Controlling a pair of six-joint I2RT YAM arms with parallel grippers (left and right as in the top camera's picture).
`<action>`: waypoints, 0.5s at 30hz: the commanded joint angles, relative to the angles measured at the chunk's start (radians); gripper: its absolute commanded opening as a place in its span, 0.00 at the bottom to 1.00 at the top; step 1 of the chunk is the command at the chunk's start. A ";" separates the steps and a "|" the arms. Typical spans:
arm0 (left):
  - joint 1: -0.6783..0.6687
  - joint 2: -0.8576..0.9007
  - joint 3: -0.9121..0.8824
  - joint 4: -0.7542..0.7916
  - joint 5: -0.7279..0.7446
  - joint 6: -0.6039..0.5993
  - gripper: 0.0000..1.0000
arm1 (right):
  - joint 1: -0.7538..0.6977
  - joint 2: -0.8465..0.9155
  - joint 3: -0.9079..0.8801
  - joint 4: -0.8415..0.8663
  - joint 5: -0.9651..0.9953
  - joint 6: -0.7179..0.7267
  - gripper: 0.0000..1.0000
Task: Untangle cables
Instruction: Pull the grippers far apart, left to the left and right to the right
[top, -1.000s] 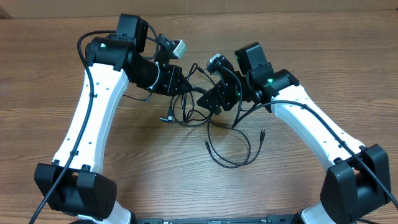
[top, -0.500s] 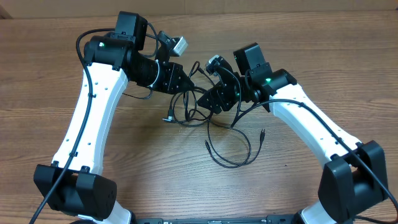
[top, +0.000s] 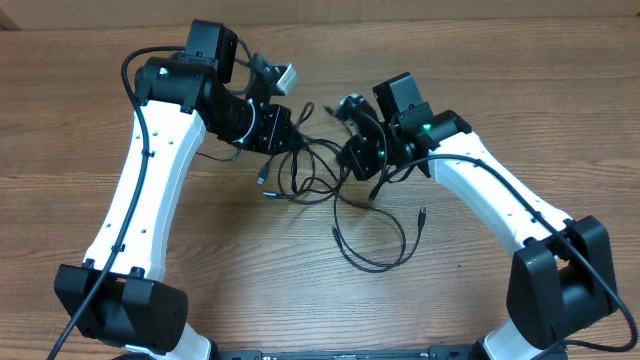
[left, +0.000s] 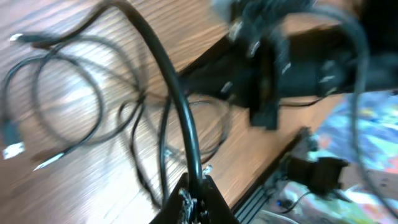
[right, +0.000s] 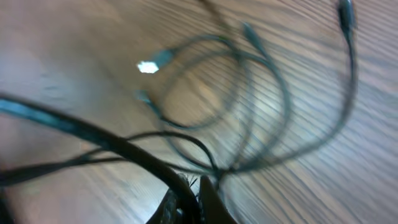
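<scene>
The wooden bench (top: 70, 215) fills the overhead view. Its far edge runs well beyond the cables (top: 310, 175), and wide bare wood lies open to either outer side of them and on the near side, between the two arm bases.

The left arm (top: 150, 170) and right arm (top: 500, 205) both bend inward and meet over the cables, so the room right around the knot is crowded with black wrist housings.

The cables are thin black cords sitting about mid-bench. Several overlapping loops bunch together, with strands lifted off the wood toward each wrist. One slacker loop (top: 375, 245) trails from the knot toward the near edge and lies flat.

The left end effector (left: 193, 200) is clamped on a cord that arcs up and away from its closed tips. The right end effector (right: 194, 198) is closed too, with cords running into its tips, though that view is blurred.

A small plug (top: 424, 213) ends the slack loop. A pale metal plug (right: 148, 66) lies beside the knot's loops.
</scene>
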 joint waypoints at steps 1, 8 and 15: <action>0.034 -0.013 0.030 -0.035 -0.155 0.022 0.04 | -0.056 -0.023 -0.004 -0.053 0.349 0.170 0.04; 0.164 -0.026 0.030 -0.073 -0.279 -0.045 0.04 | -0.189 -0.126 0.055 -0.233 0.677 0.287 0.04; 0.291 -0.087 0.030 -0.071 -0.328 -0.047 0.04 | -0.373 -0.247 0.154 -0.324 0.719 0.326 0.04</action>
